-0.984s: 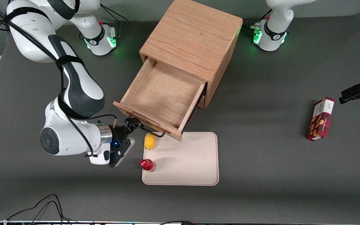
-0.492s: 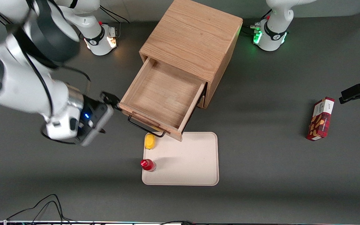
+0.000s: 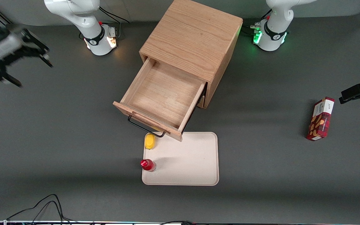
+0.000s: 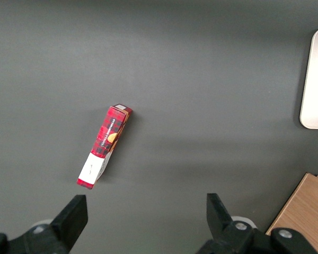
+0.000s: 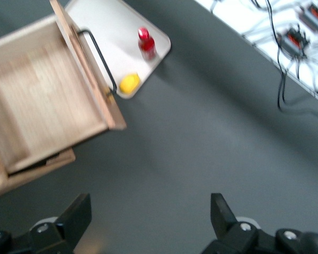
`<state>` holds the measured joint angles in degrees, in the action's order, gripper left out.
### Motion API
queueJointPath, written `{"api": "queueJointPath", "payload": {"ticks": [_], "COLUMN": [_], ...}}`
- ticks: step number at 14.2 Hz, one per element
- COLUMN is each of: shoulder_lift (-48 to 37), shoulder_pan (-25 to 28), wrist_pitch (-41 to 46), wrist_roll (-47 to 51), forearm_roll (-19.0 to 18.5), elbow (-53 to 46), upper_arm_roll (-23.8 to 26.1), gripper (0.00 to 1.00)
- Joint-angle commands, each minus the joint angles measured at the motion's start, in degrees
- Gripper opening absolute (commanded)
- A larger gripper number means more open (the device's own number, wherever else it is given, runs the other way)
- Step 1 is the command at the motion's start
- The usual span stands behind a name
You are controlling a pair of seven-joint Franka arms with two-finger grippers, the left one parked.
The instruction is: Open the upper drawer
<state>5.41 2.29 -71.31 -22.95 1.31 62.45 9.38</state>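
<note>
We see the gripper (image 3: 17, 59) only as a motion-blurred shape, well apart from the cabinet (image 3: 192, 40), its arm cut off by the frame's edge. The upper drawer (image 3: 162, 97) hides the cabinet's lower front, and the cabinet's top runs out of frame.

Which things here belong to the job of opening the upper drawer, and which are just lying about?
Belonging to the job:
- upper drawer, pulled out, nothing inside
- its black handle
- gripper, open, high above the working arm's end of the table

Lying about:
- beige tray
- yellow object and red bottle on the tray
- red box
</note>
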Motion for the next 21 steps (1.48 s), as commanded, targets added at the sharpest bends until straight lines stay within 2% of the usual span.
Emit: {"api": "queueJointPath", "payload": {"ticks": [1,3,5,9,14,18,21], "shoulder_lift": [-6.62,-13.02,-20.4,-31.76,-30.64,-24.49,-23.78], "shoulder_pan": [0.08,0.08,0.17,0.26,0.26,0.17,0.17], "wrist_pitch": [8.62,8.48,3.31,-9.95,-13.76,-13.33,-13.33], "wrist_roll": [2.54,10.16,17.38,23.45,25.76,26.02,25.94], "forearm_roll": [-0.78,-0.61,-0.61,0.97,0.98,0.45,0.45], "elbow": [6.62,15.45,26.96,46.94,47.41,40.21,39.41], "upper_arm_roll": [-5.41,-7.53,-7.45,-6.84,-6.31,-9.64,-9.74], "gripper": [1.0,1.0,1.0,1.0,1.0,1.0,1.0]}}
